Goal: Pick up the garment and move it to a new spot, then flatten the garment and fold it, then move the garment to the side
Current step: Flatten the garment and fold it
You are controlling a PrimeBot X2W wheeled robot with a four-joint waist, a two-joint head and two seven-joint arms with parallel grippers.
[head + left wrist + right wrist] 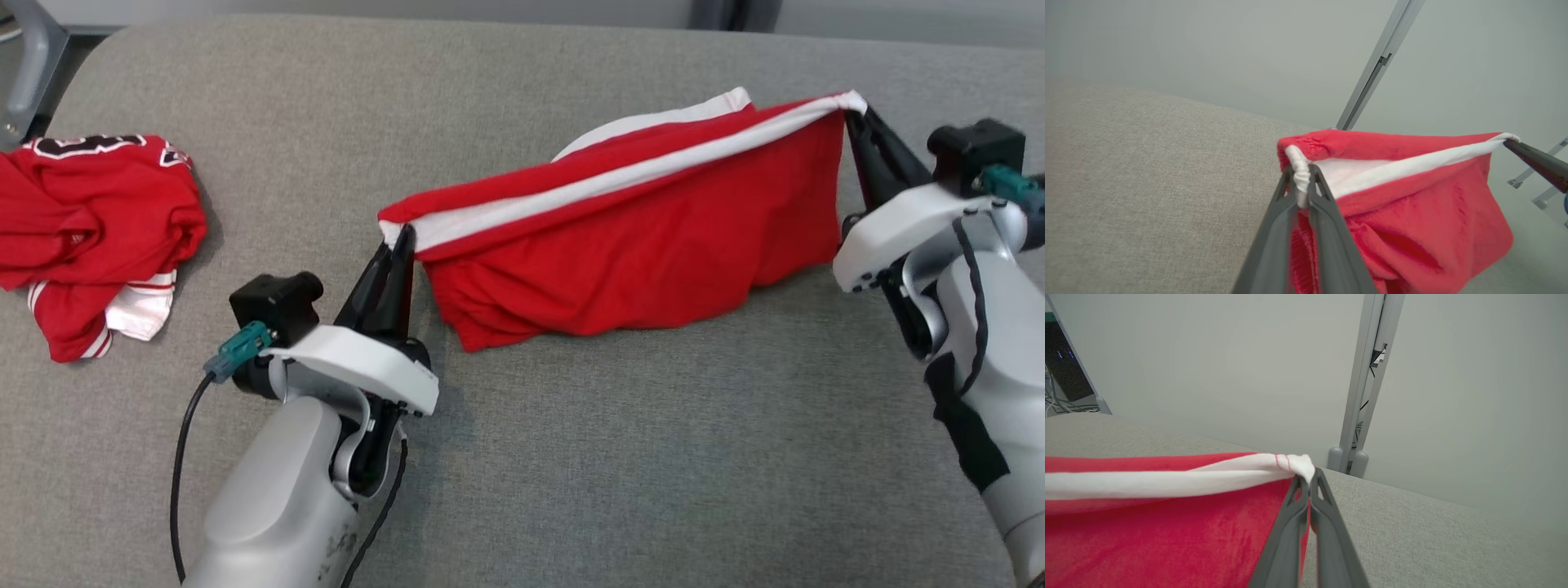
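Note:
A red garment (637, 237) with a white band hangs stretched between my two grippers above the grey cushion (571, 457); its lower folds rest on the fabric. My left gripper (402, 233) is shut on the garment's near left corner, seen close in the left wrist view as the gripper (1301, 176) pinching bunched white band of the garment (1412, 212). My right gripper (849, 110) is shut on the far right corner, higher up. In the right wrist view that gripper (1308, 478) clamps the white band of the garment (1167, 522). The right gripper's fingers (1535, 163) also show in the left wrist view.
A second red and white garment (90, 229) lies crumpled at the cushion's left edge. A grey metal frame piece (28, 73) stands at the far left corner. A grey upright post (1367, 375) rises behind the cushion against a pale wall.

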